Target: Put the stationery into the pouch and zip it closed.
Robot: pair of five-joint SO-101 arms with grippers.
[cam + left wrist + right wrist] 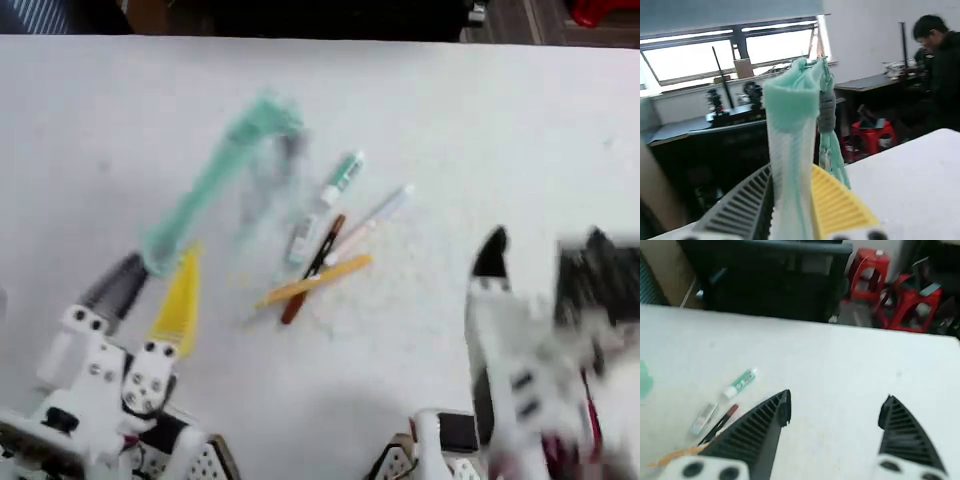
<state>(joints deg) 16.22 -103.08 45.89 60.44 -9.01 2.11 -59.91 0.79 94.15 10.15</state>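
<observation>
Lying scattered on the table [480, 120], a glue stick [343, 172] and several pens [315, 272] make a loose pile, two pens crossing. Just beside the pile, the teal pouch [215, 185] is held above the table, one end clamped tight in the left gripper [167, 262]. Its long axis slants up and away from that gripper, alongside the pile. On the pile's other side, the right gripper [835, 407] hovers with jaws wide apart, holding nothing.

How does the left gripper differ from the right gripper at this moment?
The left gripper is shut on the teal pouch; the right gripper is open and holds nothing. The left gripper has one yellow finger and one grey; the right gripper's are both black. Both have ribbed fingers.
</observation>
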